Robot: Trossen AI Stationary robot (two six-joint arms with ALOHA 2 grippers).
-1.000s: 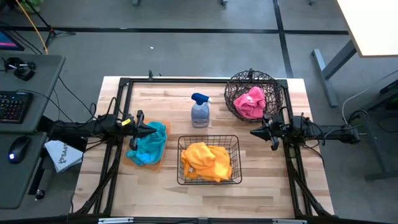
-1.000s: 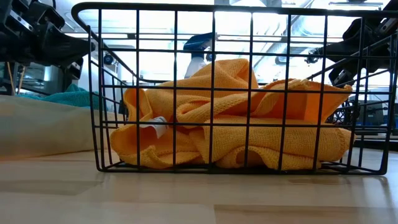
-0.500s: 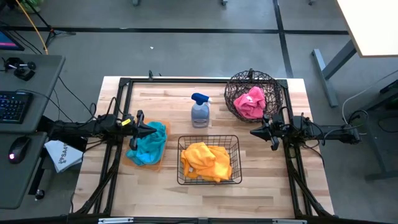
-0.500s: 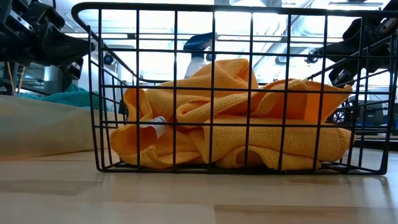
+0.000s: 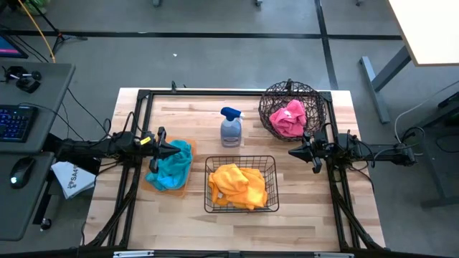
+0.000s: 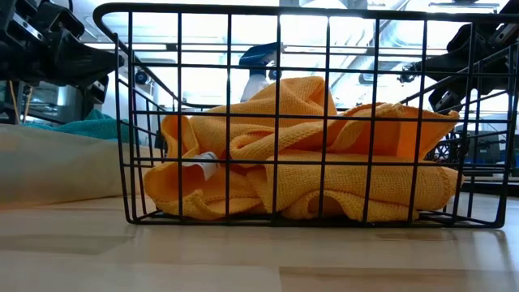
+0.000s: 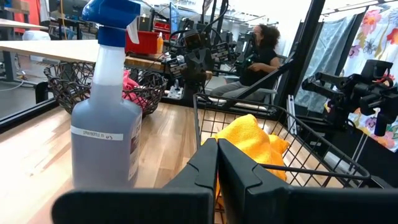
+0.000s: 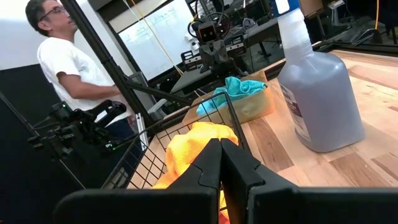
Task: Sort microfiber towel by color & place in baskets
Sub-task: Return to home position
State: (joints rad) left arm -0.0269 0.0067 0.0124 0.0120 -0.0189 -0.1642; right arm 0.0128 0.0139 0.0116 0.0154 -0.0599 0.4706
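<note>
The left gripper (image 5: 175, 150), fingers together, hangs over the teal towels (image 5: 169, 168) in the tray (image 5: 165, 190). The right gripper (image 5: 292, 152), also closed, is near the round basket (image 5: 276, 97) holding the pink towel (image 5: 287, 119). The orange towels (image 5: 238, 185) lie in the wire basket (image 5: 241, 158) between them

Bright orange towels (image 5: 237, 185) are glowing through the black square grid of a wire basket (image 5: 206, 188), while a pink towel (image 5: 287, 118) is standing out against the dark crisscross weave of a round basket (image 5: 313, 97). Teal-blue towels (image 5: 171, 163) are contrasting with a see-through orange tray (image 5: 168, 191). A grey spray bottle (image 5: 230, 133) is showing a blue trigger and a white label (image 7: 102, 132). The table (image 5: 308, 215) is showing pale wood in striped planks, edged by a black frame (image 5: 215, 92). A flowered cloth (image 7: 373, 31) is showing pink blooms on a pale ground.
</note>
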